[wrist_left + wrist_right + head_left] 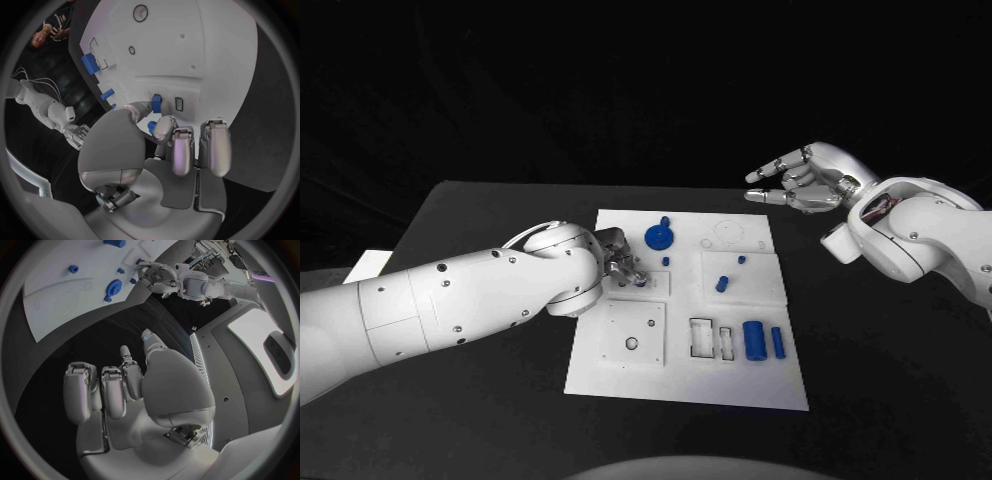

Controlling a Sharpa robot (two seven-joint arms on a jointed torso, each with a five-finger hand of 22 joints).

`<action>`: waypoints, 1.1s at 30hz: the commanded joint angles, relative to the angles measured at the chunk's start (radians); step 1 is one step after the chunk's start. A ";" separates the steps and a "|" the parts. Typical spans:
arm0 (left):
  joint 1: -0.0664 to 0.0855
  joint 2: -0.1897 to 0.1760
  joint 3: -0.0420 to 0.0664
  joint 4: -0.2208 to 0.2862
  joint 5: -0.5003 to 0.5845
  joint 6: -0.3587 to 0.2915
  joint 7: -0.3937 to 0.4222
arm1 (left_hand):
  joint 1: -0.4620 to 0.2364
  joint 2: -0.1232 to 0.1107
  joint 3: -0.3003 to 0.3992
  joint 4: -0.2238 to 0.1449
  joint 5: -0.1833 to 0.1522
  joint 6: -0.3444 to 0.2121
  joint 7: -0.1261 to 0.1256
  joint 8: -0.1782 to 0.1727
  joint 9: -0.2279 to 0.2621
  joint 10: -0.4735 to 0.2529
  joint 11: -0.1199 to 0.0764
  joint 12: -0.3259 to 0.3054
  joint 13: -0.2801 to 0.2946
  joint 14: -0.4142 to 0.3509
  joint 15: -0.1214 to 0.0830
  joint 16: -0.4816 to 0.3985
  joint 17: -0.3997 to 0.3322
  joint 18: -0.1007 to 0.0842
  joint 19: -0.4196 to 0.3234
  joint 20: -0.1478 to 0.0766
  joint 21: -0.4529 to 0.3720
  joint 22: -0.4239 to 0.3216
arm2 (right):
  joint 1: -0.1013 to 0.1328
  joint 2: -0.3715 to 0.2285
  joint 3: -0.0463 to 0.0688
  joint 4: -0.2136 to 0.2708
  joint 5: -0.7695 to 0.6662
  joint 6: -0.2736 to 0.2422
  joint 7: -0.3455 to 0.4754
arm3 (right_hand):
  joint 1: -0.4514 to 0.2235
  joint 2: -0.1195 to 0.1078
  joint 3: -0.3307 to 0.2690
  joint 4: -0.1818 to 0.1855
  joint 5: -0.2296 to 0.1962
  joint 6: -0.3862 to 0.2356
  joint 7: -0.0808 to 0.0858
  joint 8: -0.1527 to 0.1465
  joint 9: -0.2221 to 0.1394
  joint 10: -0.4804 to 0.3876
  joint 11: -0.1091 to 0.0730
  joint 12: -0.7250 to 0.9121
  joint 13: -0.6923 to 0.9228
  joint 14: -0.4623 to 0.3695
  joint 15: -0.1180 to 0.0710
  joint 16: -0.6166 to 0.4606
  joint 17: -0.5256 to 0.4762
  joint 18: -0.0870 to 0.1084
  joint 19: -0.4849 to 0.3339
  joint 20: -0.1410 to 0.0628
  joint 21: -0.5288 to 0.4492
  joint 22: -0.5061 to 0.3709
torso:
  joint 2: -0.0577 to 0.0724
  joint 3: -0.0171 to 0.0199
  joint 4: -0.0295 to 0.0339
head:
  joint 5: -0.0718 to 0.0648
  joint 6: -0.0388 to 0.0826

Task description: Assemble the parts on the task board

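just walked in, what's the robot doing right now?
It's partway through assembling blue parts on the white board. The left hand is down over the board's upper left area, its fingers around a small blue piece; whether it actually grips it is hard to tell. The right hand is raised off past the board's far right corner, holding nothing. A round blue gear, a blue cylinder and several smaller blue pieces lie on the board.

Black table (473, 400), white task board (689, 385) lying on it
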 commanded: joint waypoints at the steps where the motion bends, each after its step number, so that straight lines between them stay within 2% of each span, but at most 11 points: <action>1: -0.003 -0.001 -0.002 0.005 0.015 0.052 -0.047 | -0.001 0.004 0.187 -0.180 0.004 -0.002 -0.008 0.003 0.002 0.006 0.001 0.004 0.001 0.105 -0.005 0.003 0.263 -0.016 0.066 -0.007 0.002 0.114 | -0.001 0.002 0.000 -0.001 -0.001 0.018 0.008 | -0.001 0.007 -0.005 -0.003 0.006 -0.004 -0.002 0.002 0.001 -0.009 0.000 -0.004 0.113 0.087 0.003 -0.007 0.200 0.002 0.001 0.006 -0.006 -0.001 | 0.000 -0.0003 0.0008 | 0.001 0.000; 12: -0.003 -0.004 -0.001 0.010 0.017 0.053 -0.048 | -0.002 0.002 0.188 -0.182 0.003 -0.001 -0.008 0.003 0.002 0.007 0.000 0.005 0.003 0.105 -0.005 0.003 0.263 -0.016 0.066 -0.007 0.003 0.116 | -0.001 0.003 0.000 -0.003 0.000 0.020 0.009 | -0.001 0.007 -0.005 -0.003 0.006 -0.004 -0.002 0.002 0.001 -0.009 0.000 -0.004 0.113 0.087 0.003 -0.007 0.200 0.002 0.001 0.006 -0.006 -0.001 | 0.000 0.0004 0.0000 | 0.003 0.000; 20: -0.002 0.007 -0.001 -0.009 0.046 0.067 -0.056 | -0.012 0.002 0.191 -0.180 0.002 0.001 -0.008 0.003 0.002 0.008 0.000 0.004 0.002 0.105 -0.005 0.003 0.263 -0.014 0.063 -0.007 -0.003 0.108 | -0.001 0.003 0.000 -0.003 0.000 0.019 0.007 | -0.001 0.007 -0.005 -0.003 0.006 -0.004 -0.002 0.002 0.001 -0.009 0.000 -0.004 0.113 0.087 0.003 -0.007 0.200 0.002 0.001 0.006 -0.006 -0.001 | 0.000 0.0020 -0.0007 | 0.003 -0.001; 27: -0.002 0.021 0.000 -0.031 0.090 0.105 -0.070 | -0.060 0.016 0.176 -0.153 -0.003 0.007 -0.015 0.002 0.003 0.011 -0.003 0.000 -0.002 0.105 -0.007 0.003 0.263 -0.013 0.061 -0.008 -0.007 0.102 | -0.001 0.004 0.000 -0.004 0.000 0.021 0.006 | -0.002 0.008 -0.006 -0.003 0.006 -0.004 -0.002 0.002 0.001 -0.010 -0.001 -0.006 0.112 0.087 0.003 -0.008 0.197 0.002 0.000 0.006 -0.007 -0.004 | 0.000 0.0021 -0.0018 | 0.003 -0.002; 33: 0.000 0.031 0.001 -0.048 0.105 0.133 -0.076 | -0.096 0.017 0.140 -0.134 -0.005 0.018 -0.024 0.000 0.002 0.016 -0.008 0.006 0.006 0.105 -0.011 0.003 0.263 -0.014 0.063 -0.011 -0.005 0.108 | -0.001 0.006 0.000 -0.004 0.000 0.021 0.006 | -0.002 0.008 -0.006 -0.003 0.006 -0.004 -0.002 0.002 0.001 -0.010 -0.001 -0.006 0.112 0.087 0.003 -0.008 0.197 0.002 0.000 0.006 -0.007 -0.004 | 0.001 0.0025 -0.0012 | 0.002 -0.003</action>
